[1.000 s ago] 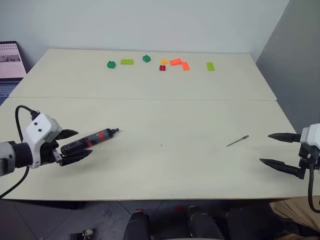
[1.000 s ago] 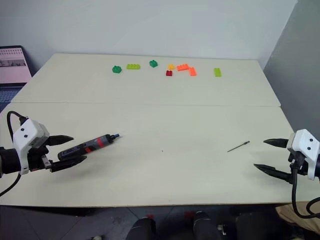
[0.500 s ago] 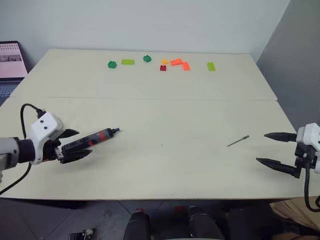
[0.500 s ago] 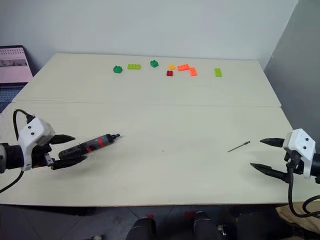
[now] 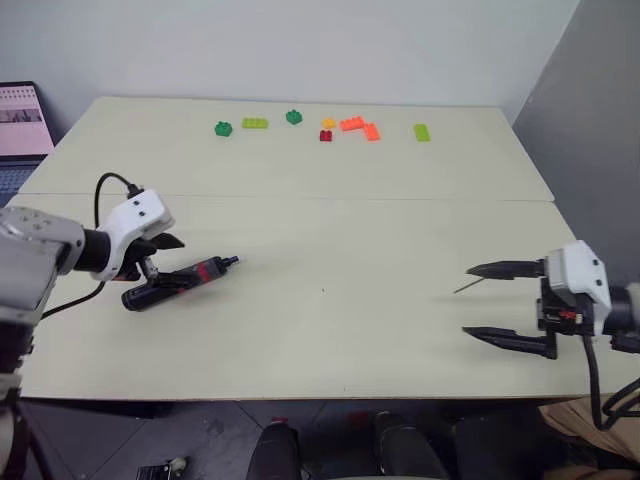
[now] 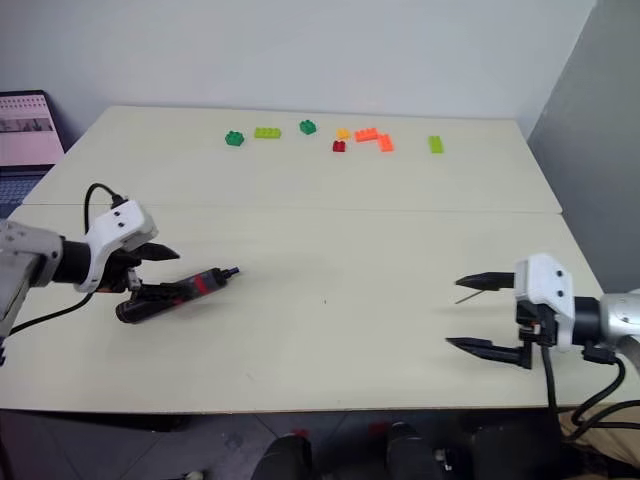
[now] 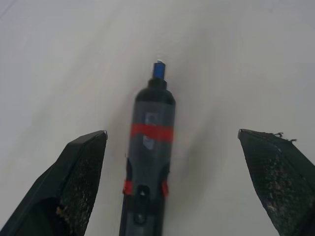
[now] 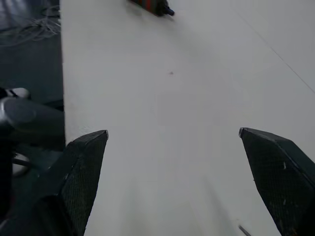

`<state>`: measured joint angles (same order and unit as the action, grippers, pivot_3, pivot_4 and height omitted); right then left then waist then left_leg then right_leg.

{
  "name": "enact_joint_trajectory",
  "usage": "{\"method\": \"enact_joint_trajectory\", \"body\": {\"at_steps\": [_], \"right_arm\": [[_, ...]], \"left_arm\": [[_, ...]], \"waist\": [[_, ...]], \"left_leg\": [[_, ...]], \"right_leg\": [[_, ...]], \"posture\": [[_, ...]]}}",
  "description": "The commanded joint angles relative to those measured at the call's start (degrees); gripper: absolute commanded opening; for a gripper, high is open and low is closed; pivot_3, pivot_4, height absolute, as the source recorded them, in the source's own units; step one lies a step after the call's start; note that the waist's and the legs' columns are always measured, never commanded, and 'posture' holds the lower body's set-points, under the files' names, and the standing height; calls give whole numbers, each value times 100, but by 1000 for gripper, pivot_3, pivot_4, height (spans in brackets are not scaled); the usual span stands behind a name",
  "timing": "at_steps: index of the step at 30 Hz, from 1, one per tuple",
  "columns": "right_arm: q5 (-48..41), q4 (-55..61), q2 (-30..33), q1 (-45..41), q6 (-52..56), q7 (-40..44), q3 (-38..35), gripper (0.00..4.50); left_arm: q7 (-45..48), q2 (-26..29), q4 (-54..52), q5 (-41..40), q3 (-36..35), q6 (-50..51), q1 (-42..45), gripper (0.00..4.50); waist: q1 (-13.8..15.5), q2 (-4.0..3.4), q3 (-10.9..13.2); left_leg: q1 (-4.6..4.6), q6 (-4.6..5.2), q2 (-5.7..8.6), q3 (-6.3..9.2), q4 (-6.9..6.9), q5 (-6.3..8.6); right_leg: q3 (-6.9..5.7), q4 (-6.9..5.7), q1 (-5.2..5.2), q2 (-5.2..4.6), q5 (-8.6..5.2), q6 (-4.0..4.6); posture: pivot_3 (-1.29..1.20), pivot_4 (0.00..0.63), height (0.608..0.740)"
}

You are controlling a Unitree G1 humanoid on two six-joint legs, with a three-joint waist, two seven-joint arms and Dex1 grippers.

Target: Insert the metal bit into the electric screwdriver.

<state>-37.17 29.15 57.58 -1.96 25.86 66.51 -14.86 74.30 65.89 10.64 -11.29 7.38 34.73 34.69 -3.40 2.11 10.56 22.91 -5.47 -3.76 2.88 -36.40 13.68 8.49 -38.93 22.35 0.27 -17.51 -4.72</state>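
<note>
Both end effectors shifted inward, one electric screwdriver [image 5: 178, 283] – one metal bit [image 6: 464, 298]

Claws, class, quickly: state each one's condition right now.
Left claw: open, straddling the electric screwdriver lying on the table, not gripping it.
Right claw: open, empty, near the metal bit.

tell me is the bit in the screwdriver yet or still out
Out. The metal bit lies on the table by the right gripper; the electric screwdriver lies far off between the open left gripper's fingers.
</note>
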Motion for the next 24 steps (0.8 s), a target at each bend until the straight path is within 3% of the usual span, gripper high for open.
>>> {"method": "enact_joint_trajectory", "body": {"at_steps": [1, 8, 24], "right_arm": [[-241, 217, -69, -303, 136, -21, 173, 4500], [-237, 71, -193, -894, 63, 248, 756, 4500], [-131, -332, -354, -1910, -30, 856, 1450, 4500]], "left_arm": [[237, -2, 398, 514, 438, -55, 570, 4462], [750, -358, 1304, 1581, 1485, -364, 1661, 4462], [1036, -885, 1853, 2253, 1815, -183, 2000, 4462]], "waist": [[3, -1, 1], [10, 0, 0], [5, -1, 1]], "left_leg": [[3, 0, 0, 1, 0, 0], [3, 0, 1, 9, -2, 0], [6, 1, -1, 22, -19, 0]], "right_leg": [[-2, 0, 3, 0, 0, 0], [-8, -1, -1, 2, 0, 0], [-17, -7, -4, 3, 11, 19]], "posture": [[0, 150, 740], [0, 150, 740], [0, 150, 740]]}}
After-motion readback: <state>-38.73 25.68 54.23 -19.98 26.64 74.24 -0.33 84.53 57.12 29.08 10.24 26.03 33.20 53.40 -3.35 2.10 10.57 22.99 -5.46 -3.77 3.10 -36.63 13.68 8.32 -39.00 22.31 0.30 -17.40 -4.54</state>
